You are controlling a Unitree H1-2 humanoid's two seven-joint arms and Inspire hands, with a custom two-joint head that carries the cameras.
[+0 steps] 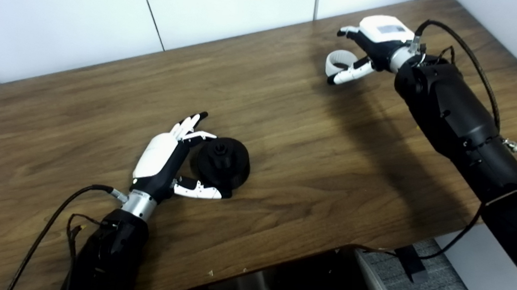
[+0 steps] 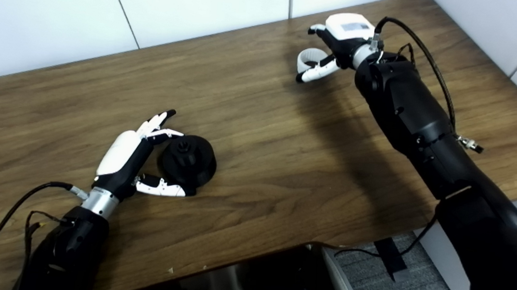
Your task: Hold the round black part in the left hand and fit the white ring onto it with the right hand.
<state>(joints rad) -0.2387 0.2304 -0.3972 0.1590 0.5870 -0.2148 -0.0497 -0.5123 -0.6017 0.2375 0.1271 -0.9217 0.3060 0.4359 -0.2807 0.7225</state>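
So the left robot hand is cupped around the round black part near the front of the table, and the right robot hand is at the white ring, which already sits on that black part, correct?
Not quite. The white ring is not on the round black part; it lies on the table at the far right, well apart from it, as the left eye view shows. The rest holds: the left robot hand is cupped around the black part, and the right robot hand is at the ring.

Brown wooden table (image 1: 286, 133) bearing round black part (image 1: 223, 161) and white ring (image 1: 337, 62).
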